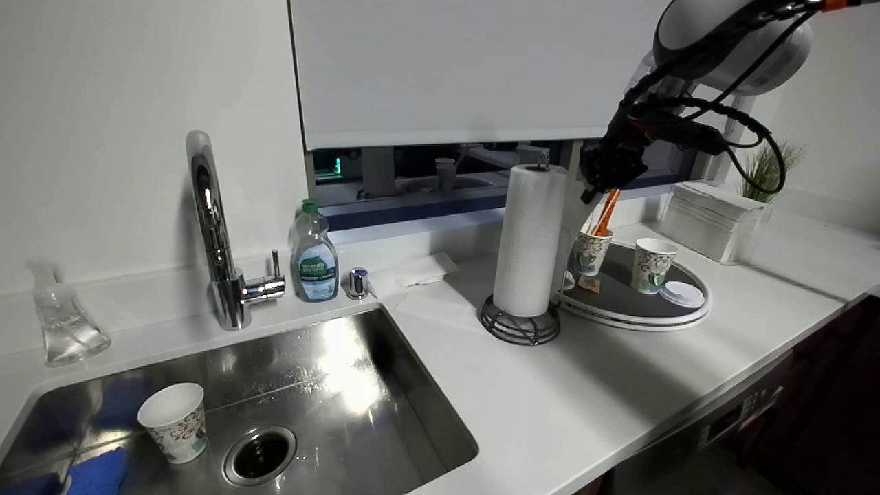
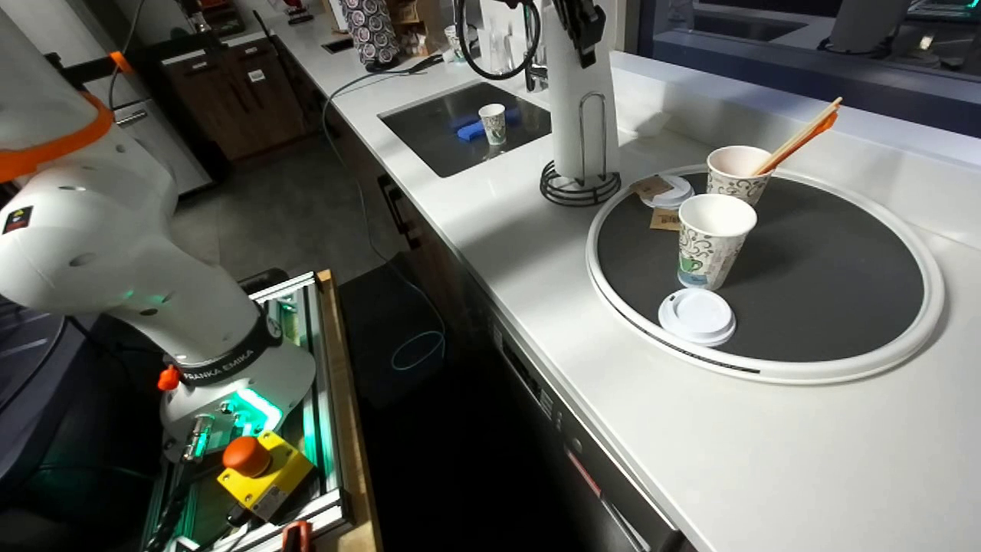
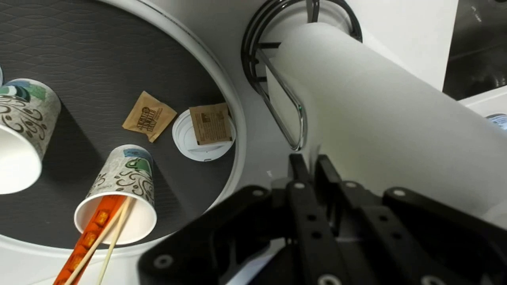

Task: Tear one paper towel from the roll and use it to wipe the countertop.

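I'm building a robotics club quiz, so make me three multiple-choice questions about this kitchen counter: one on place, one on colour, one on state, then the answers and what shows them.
1. Where does the paper towel roll stand?
A. Between the sink and the round tray
B. In the sink
C. On the round tray

2. What colour is the cap on the dish soap bottle?
A. Red
B. Yellow
C. Green

3. How does the paper cup in the sink stand?
A. On its side
B. Upright
C. Upside down

1 A: in both exterior views it stands on the countertop, with the sink and the round tray on opposite sides.
2 C: an exterior view shows the cap plainly green.
3 B: in both exterior views its open mouth faces up.
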`<act>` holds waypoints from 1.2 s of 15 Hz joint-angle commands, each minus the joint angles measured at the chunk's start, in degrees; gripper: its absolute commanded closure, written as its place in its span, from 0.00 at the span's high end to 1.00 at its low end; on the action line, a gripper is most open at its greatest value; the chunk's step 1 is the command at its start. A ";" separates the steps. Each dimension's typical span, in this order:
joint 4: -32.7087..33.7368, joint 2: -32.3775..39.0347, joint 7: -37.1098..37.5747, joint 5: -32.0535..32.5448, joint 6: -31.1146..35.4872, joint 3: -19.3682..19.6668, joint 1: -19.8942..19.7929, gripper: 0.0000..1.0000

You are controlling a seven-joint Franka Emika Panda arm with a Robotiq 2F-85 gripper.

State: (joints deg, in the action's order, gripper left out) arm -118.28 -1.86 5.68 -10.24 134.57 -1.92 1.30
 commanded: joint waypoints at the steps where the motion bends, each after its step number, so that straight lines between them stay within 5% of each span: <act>1: 1.66 0.54 0.27 -0.91 -1.17 0.08 0.22 0.00; 9: 4.45 -3.45 -0.04 -0.32 1.68 0.67 -0.22 0.00; 15: 3.08 -5.46 5.71 8.67 -5.28 1.39 -2.17 0.00; 18: 2.26 -4.82 2.20 2.84 -11.75 2.04 -1.51 0.00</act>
State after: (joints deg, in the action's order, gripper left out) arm -114.13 -6.04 9.81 -3.30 127.51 -0.29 -0.68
